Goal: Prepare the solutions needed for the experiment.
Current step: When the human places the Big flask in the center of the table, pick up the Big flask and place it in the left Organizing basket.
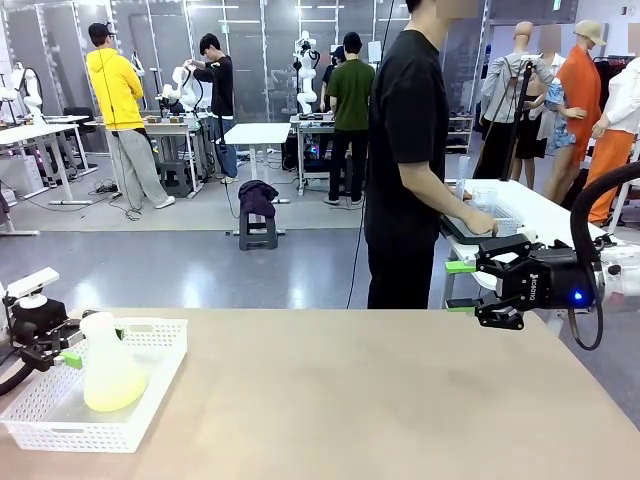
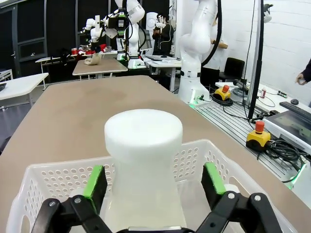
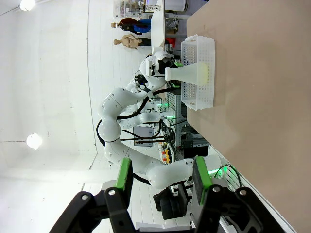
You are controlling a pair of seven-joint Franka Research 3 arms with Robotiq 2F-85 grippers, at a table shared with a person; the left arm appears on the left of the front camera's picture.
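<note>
A frosted conical flask [image 1: 108,365] stands upright in a white perforated basket [image 1: 160,345] at the table's near left. The solutions [image 1: 113,393] show as a little pale yellow liquid at its bottom. My left gripper [image 1: 95,345] is open around the flask's neck [image 2: 143,145], with a green pad [image 2: 94,182] on either side and a gap to each. My right gripper [image 1: 462,287] hangs open with nothing in it, above the table's right edge. The right wrist view looks past that gripper [image 3: 163,179] to the flask [image 3: 192,73] and basket [image 3: 199,99] far off.
The brown table top [image 1: 350,400] stretches bare between basket and right gripper. A person in black [image 1: 405,150] stands at the far side, hands at a tray on a side table [image 1: 530,210]. Other people and tables are farther back.
</note>
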